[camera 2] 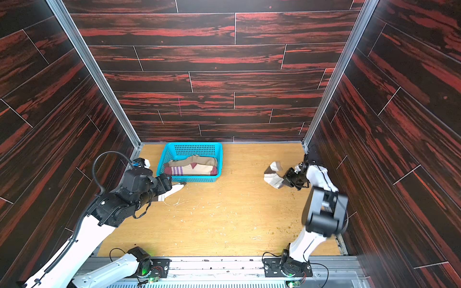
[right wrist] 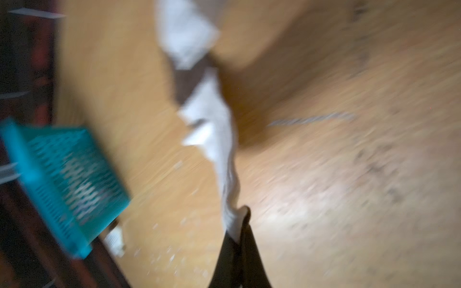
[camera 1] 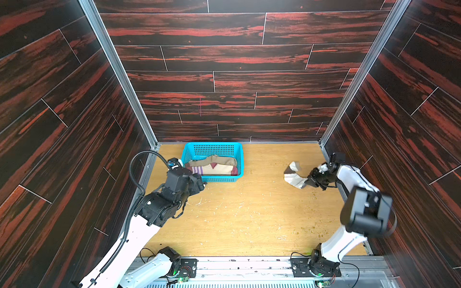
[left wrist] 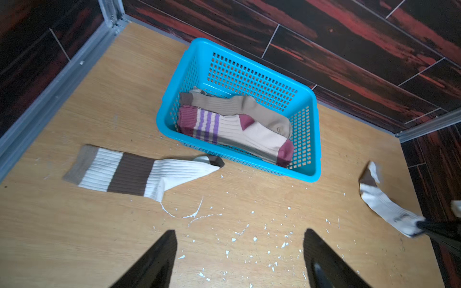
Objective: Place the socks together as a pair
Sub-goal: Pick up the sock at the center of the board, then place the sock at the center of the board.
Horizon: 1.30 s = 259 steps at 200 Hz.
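Note:
One white sock with brown bands [left wrist: 129,172] lies flat on the wooden floor in front of the blue basket [left wrist: 254,65], partly under my left arm in a top view [camera 2: 172,192]. My left gripper [left wrist: 239,234] hovers open over bare floor just short of it. Near the right wall, a second white sock with brown bands [camera 1: 295,178] [camera 2: 273,175] is crumpled, and my right gripper [camera 1: 308,183] [right wrist: 239,229] is shut on one end of it. The right wrist view is blurred.
Inside the basket [camera 1: 212,144] at the back left lie a tan sock with a brown cuff [left wrist: 249,107] and a maroon-beige sock with purple stripes [left wrist: 237,132]. Dark panelled walls close in three sides. White flecks dot the floor.

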Motion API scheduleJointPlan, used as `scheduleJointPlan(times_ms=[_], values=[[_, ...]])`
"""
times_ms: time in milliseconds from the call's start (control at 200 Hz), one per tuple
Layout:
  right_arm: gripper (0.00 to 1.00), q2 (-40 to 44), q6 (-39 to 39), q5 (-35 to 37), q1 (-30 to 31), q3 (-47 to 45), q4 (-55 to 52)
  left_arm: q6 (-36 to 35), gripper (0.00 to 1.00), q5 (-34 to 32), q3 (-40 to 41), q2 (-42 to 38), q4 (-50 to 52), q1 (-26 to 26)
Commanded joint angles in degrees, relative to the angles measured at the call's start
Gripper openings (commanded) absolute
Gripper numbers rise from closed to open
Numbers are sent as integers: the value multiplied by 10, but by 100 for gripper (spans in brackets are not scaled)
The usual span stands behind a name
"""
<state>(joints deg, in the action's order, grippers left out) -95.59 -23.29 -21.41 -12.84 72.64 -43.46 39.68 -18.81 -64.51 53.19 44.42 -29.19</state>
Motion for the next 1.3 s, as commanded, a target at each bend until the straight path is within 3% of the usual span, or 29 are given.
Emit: scheduleJointPlan(times_ms=[0, 175, 326, 561, 696, 822, 1012, 1147, 1293], values=[[0, 82, 2, -77, 44, -15, -55, 6, 82, -30, -2, -11, 24, 4], [0, 187, -47, -124, 136, -8, -132, 1, 82, -48, -24, -10, 22, 5], [0, 248, -129, -144, 249, 14, -168, -5, 82, -63, -50, -6, 22, 5], [0, 268, -255, -147, 427, 54, -165, -22, 81, -76, -99, 2, 38, 5], [0, 242, -296, -164, 500, 102, -144, -27, 80, -79, -108, -4, 43, 5], [0, 220, -315, -183, 529, 130, -125, -34, 79, -64, -111, -8, 42, 4], [0, 209, -301, -183, 531, 82, -111, -36, 79, 51, -58, -20, -21, -16], [0, 176, -272, -168, 529, 56, -101, -34, 78, 39, -32, -18, -13, -64], [0, 105, -250, -166, 499, 50, -58, -13, 78, 49, 5, -22, -35, -78]])
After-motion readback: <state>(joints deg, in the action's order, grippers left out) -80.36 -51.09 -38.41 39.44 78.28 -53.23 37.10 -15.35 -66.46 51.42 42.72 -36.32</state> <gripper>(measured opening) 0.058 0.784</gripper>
